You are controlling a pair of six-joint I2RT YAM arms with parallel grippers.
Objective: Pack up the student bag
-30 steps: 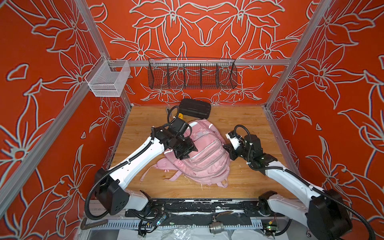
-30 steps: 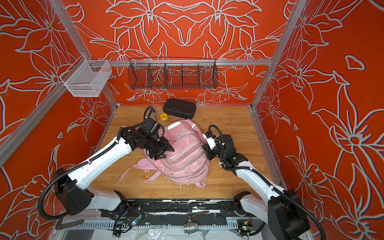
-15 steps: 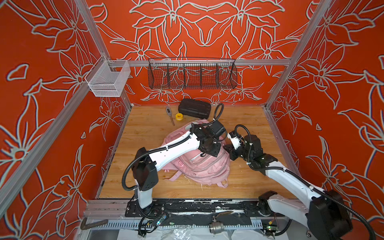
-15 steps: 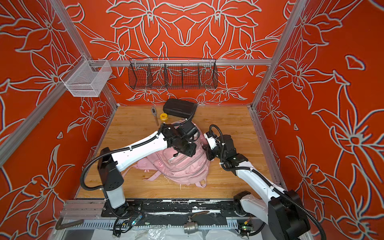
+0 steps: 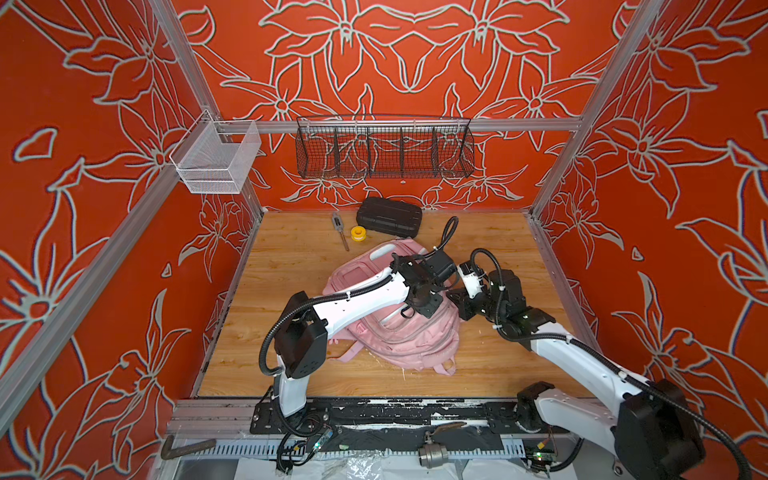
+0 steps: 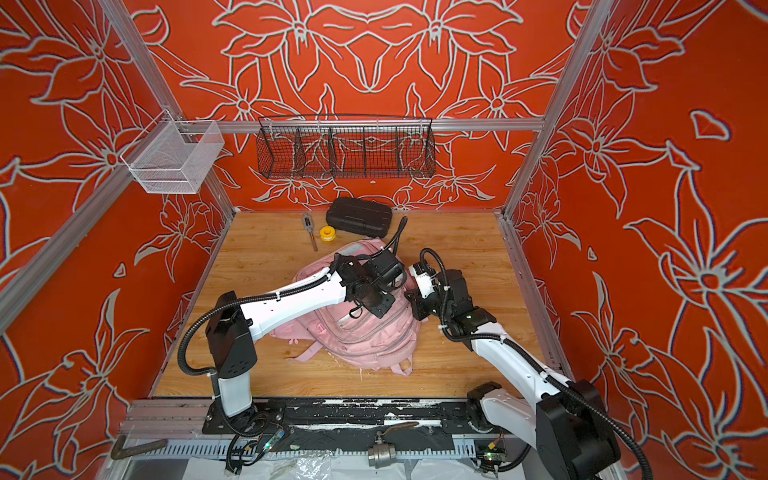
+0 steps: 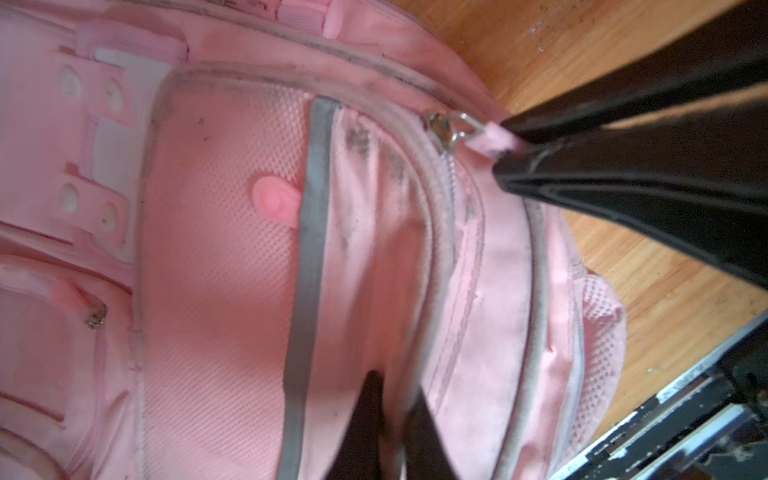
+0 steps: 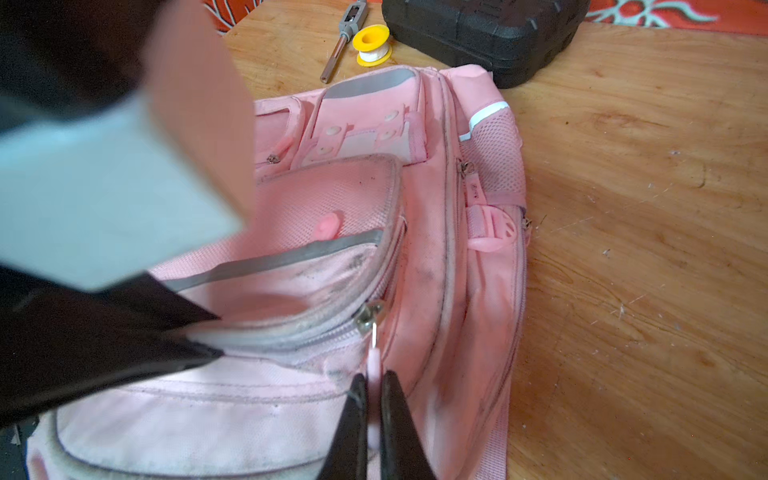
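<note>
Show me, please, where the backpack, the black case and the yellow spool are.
backpack (image 5: 415,343): a top view, lower front pocket.
black case (image 5: 388,216): a top view, middle of lid.
yellow spool (image 5: 357,233): a top view, its centre.

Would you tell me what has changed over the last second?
The left gripper swung from the left side of the student bag across towards the right gripper and shut on the pocket edge. The right gripper stayed shut on the pink zipper pull; the bag and black case lie as before.
</note>
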